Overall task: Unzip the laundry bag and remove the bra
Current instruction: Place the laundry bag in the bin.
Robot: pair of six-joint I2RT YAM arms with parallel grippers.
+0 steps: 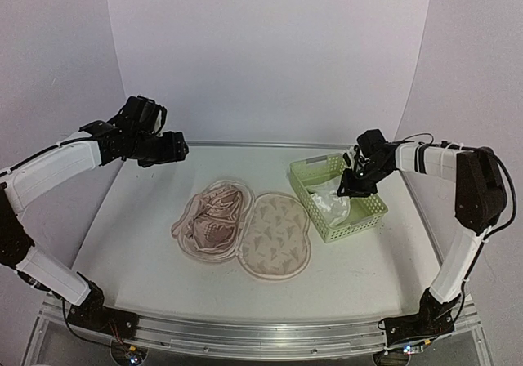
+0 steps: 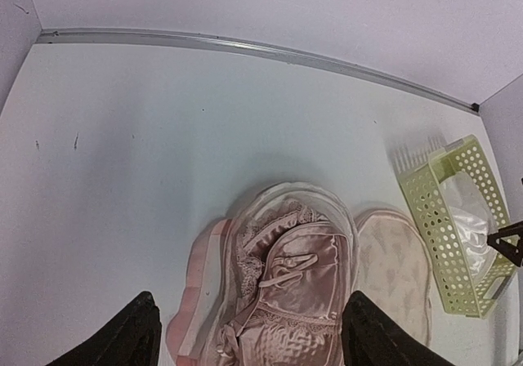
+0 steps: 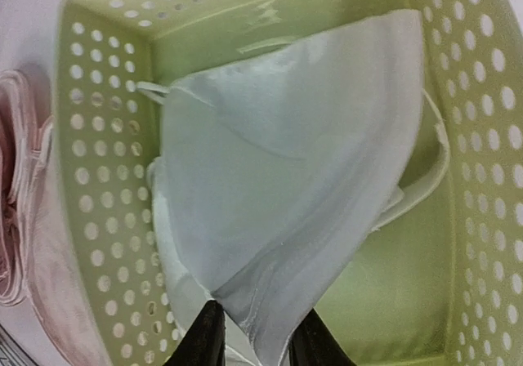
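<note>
Place: a robot lab, and I work in a boxed-in test cell.
Table: a flat white table (image 1: 147, 252).
Walls: plain pale panels (image 1: 270, 55) rise from the table's far edge and both its sides, like a booth.
Frame: an aluminium rail (image 1: 245, 333) runs along the table's near edge, and a metal strip (image 2: 245, 49) along its far edge.
Arms: my left arm (image 1: 49, 174) and right arm (image 1: 478, 190) are bolted at the table's near corners.
Wiring: bare cables (image 1: 121, 341) hang under the table's near edge.
Props: a laundry bag (image 1: 274, 235) and a lattice basket (image 1: 355, 223) lie on the table.
</note>
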